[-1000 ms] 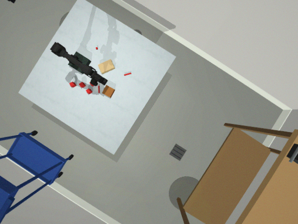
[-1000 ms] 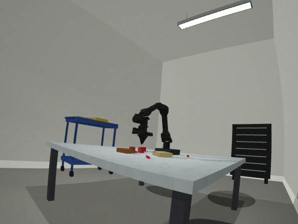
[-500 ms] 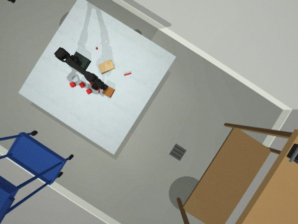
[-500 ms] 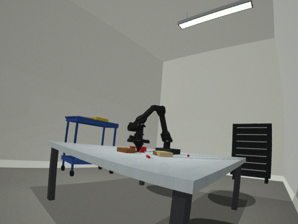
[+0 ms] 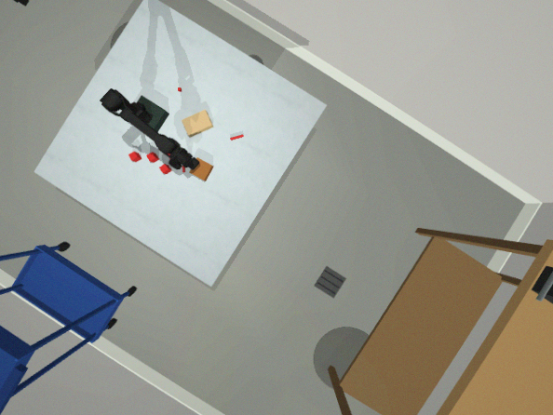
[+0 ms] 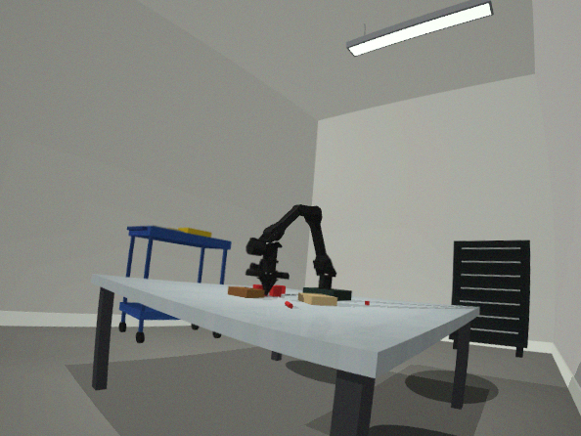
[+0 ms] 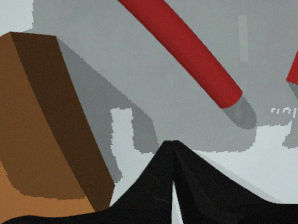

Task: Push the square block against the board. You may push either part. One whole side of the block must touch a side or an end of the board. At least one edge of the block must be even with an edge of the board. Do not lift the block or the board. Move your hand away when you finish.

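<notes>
The surface (image 5: 242, 186) (image 6: 293, 318) looks smooth and matt, faintly mottled (rather like stone). The orange-brown block (image 5: 203, 169) (image 6: 245, 292) (image 7: 37, 125) appears matt, as does the tan block (image 5: 197, 123) (image 6: 318, 299). The red rod (image 7: 190, 55) looks like smooth plastic; the black jaws (image 6: 267, 288) seem dull.
</notes>
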{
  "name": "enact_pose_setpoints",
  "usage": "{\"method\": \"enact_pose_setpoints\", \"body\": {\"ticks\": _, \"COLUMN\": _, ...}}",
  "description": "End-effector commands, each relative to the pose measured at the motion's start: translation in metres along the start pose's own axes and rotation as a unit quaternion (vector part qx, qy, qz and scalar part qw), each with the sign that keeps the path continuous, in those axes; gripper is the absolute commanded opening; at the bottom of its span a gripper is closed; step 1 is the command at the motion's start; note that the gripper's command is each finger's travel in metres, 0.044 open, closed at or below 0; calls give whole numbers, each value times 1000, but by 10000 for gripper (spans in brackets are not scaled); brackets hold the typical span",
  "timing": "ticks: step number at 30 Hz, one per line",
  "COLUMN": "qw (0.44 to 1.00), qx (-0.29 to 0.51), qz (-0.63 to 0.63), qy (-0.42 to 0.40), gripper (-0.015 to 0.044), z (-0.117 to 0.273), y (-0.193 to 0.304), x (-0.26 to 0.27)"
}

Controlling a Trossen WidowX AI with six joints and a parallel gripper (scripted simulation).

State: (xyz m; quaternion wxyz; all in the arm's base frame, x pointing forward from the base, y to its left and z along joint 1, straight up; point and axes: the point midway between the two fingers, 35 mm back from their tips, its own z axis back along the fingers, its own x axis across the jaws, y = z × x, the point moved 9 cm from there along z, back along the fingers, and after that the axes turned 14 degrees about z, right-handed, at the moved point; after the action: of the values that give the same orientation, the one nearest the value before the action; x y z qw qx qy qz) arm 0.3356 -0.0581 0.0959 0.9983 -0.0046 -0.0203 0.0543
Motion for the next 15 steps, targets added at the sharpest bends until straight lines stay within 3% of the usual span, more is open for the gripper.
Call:
{"method": "enact_pose_setpoints", "body": {"ticks": 1, "qw": 1000, "qx": 0, "qz": 1, "qy": 3, "gripper": 0, "z": -2, "y": -5, "x": -1}}
{"method": "enact_pose_setpoints", "body": {"ticks": 15, "qw": 1000, "qx": -1, "qz": 1, "qy": 3, "gripper": 0, "z": -2, "y": -22, "x": -4}}
